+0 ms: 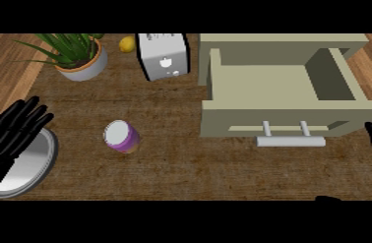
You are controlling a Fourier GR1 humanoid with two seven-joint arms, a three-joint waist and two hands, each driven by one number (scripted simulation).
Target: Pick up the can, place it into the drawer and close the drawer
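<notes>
Head view, one entry per item.

Can (122,136): purple wall, white top, standing upright on the tabletop (181,163) left of centre, toward the near edge. Nothing touches it.

Drawer (280,97): beige, pulled open at the far right corner, its cavity bare as far as we see. Its front panel faces us with a pale bar handle (291,140) below it.

Left hand (20,126): black, at the left edge, fingers straight and slightly spread, pointing up; resting, holding nothing. It lies over the rim of a metal plate (33,166) at the near left corner.

Right hand (328,198): only a dark sliver at the near right edge; we cannot tell how it is set.

Bystanders along the far edge: potted plant (76,55) at the far left corner, lemon (128,44), white toaster (164,55) just left of the drawer.

Step in hand, as we judge it: the pick-up has not begun. We would approach the can from the side, close round its wall below the lid and keep it upright. The left hand sits nearer, but the drawer lies well to the right. We would lift clear of the drawer's front wall before lowering in, and push the handle only after release.
</notes>
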